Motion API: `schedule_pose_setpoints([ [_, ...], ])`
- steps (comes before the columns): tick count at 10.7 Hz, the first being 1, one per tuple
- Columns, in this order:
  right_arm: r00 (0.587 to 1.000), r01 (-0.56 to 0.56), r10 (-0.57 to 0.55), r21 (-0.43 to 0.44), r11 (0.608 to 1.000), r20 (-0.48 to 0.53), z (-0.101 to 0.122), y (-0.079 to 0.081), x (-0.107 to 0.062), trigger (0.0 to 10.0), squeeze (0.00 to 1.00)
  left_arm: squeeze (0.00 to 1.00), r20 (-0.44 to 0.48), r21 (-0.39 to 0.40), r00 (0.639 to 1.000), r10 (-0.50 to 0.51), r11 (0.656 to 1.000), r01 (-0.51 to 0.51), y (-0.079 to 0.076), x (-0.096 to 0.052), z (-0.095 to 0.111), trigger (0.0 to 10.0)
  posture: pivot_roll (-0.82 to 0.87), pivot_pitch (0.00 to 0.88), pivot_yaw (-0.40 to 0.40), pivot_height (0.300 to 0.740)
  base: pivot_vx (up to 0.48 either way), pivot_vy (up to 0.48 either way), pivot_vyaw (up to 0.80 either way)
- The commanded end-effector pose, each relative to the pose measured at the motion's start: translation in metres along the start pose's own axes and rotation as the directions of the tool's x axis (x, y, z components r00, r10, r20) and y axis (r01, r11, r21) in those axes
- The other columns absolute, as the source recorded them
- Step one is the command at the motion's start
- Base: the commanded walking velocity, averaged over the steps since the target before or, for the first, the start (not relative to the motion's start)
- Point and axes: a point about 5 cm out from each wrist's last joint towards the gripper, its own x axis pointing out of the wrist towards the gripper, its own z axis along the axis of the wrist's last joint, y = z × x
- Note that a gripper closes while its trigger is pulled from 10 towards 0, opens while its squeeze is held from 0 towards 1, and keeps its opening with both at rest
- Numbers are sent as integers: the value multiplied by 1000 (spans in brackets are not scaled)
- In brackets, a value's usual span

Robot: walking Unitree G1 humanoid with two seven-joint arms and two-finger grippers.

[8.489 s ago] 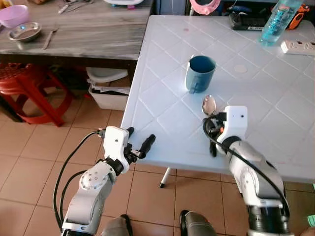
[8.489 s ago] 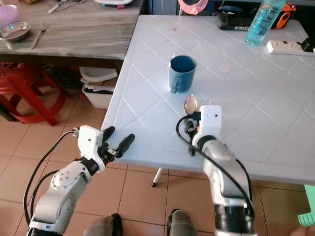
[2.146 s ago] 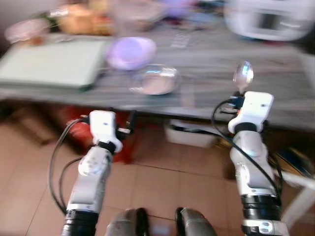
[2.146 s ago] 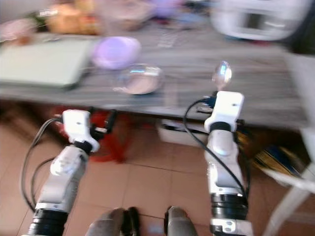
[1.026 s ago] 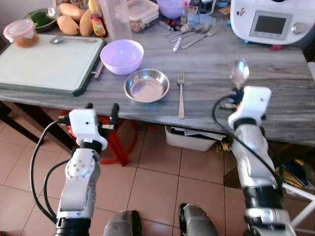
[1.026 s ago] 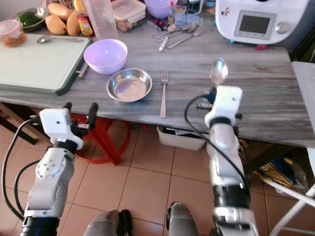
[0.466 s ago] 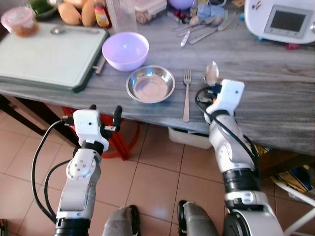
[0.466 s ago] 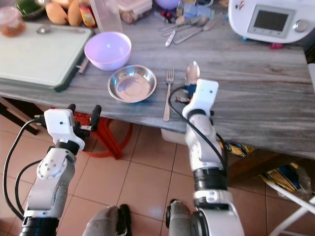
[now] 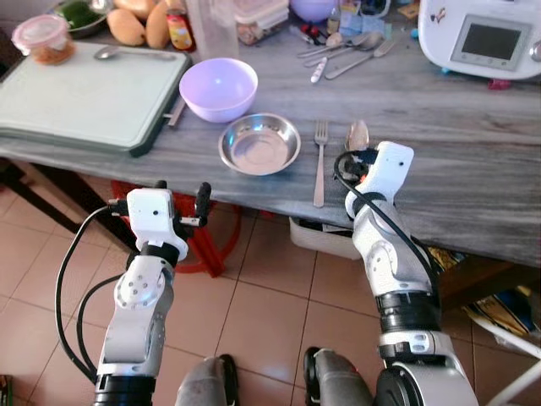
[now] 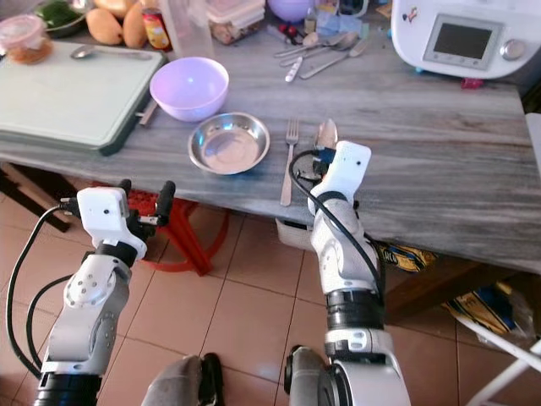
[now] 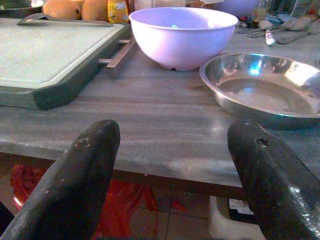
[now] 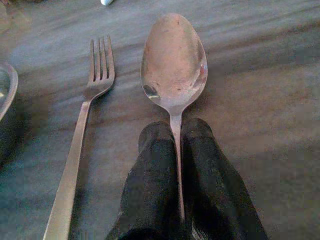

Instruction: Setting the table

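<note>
One spoon (image 12: 173, 62) is in play: right gripper (image 12: 176, 131) is clamped on its thin handle, both black fingers (image 12: 152, 165) pinching just behind the bowl. Spoon bowl sticks out straight ahead of the fingertips, low over the grey wood-grain counter (image 9: 473, 169); can't tell if it's touching down yet.

Handling, my read: polished steel, stiff, light, not fragile. Handle is narrow and slick, so it could roll or pivot between the pads if bumped. A grip this close to the bowl keeps the lever arm short, which is good for placement. Lay it flat before opening, else it'll clatter.

Fork (image 12: 80, 130) lies just beside the gripper on its inner side, roughly parallel to the spoon, apart from it. Beyond the fork, steel dish (image 9: 259, 143), looks empty.

Left gripper (image 11: 175, 155) hangs idle off the counter edge, fingers spread wide, holding nothing. Ahead of it: the same steel dish, and the lilac bowl (image 9: 218, 88) just past, also empty as far as I can see. Green cutting board (image 9: 84, 85) sits to its outer side with a spoon on the far edge.

Other containers further back:
- red-lidded tub (image 9: 46, 41), orange contents
- clear lidded box (image 9: 258, 15), contents unclear

White appliance (image 9: 482, 35) is well beyond the right gripper, outer side.
</note>
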Motion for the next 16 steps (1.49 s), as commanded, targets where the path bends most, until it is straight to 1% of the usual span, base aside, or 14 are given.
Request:
schedule_pose_setpoints([
  [1, 999, 13, -12, 19, 1000, -45, -9, -2, -2, 10000, 0, 0, -8, 3, 1000, -6, 1000, 6, 0, 0, -1, 10000, -60, 196, 52, 740, 0, 0, 0],
  [3, 998, 25, -24, 21, 999, -50, -7, -6, 2, 10000, 0, 0, -9, -1, 1000, -10, 1000, 10, -2, 0, -1, 10000, -60, 196, 50, 740, 0, 0, 0],
  [7, 999, 17, -15, 33, 999, -43, -3, -4, 8, 10000, 0, 0, -12, -4, 1000, -13, 1000, 13, -4, 0, -2, 10000, -56, 202, 49, 740, 0, 0, 0],
  [8, 999, 17, -17, 19, 1000, -38, -2, -4, 9, 10000, 0, 0, -12, -3, 1000, -16, 1000, 16, -4, 0, -2, 10000, -56, 202, 49, 740, 0, 0, 0],
  [10, 999, 22, -21, 21, 1000, -29, 2, -7, 14, 10000, 0, 0, -13, 0, 1000, -15, 1000, 15, -4, 0, -2, 10000, -50, 202, 46, 740, 0, 0, 0],
  [12, 999, 18, -17, 29, 999, -29, 2, -6, 16, 10000, 0, 0, -15, -2, 1000, -19, 1000, 19, -5, 0, -3, 10000, -50, 203, 49, 740, 0, 0, 0],
  [14, 999, 9, -7, 50, 999, -46, -1, -4, 17, 10000, 0, 0, -14, -3, 1000, -22, 1000, 22, -6, 0, -3, 10000, -47, 202, 51, 740, 0, 0, 0],
  [15, 998, -8, 11, 48, 999, -65, -5, 1, 15, 10000, 0, 0, -14, -2, 1000, -22, 1000, 22, -5, 1, -2, 10000, -48, 202, 49, 740, 0, 0, 0],
  [16, 997, -13, 17, 50, 999, -70, -7, 3, 14, 10000, 0, 0, -14, -2, 1000, -22, 1000, 22, -5, 1, -2, 10000, -47, 202, 49, 740, 0, 0, 0],
])
